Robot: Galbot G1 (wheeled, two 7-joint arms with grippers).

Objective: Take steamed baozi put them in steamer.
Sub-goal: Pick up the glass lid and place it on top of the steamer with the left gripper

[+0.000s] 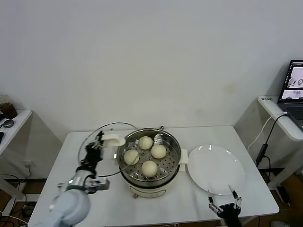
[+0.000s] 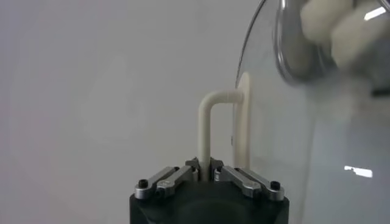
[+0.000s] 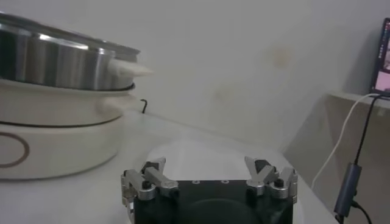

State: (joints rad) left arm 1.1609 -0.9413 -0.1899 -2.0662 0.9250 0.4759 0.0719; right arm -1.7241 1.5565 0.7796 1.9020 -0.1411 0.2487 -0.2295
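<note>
Several pale baozi lie on the perforated tray inside the shiny steel steamer at the table's middle. To the steamer's left my left gripper is shut on the cream handle of the round glass lid, holding the lid tilted on edge above the steamer's left rim. Through the glass in the left wrist view the baozi show blurred. Near the table's front edge my right gripper stands open with nothing in it, just in front of the white plate.
The flat white plate lies bare to the right of the steamer, also ahead of the right gripper. The steamer's cream base and side handle show in the right wrist view. A side table with a laptop stands at the far right.
</note>
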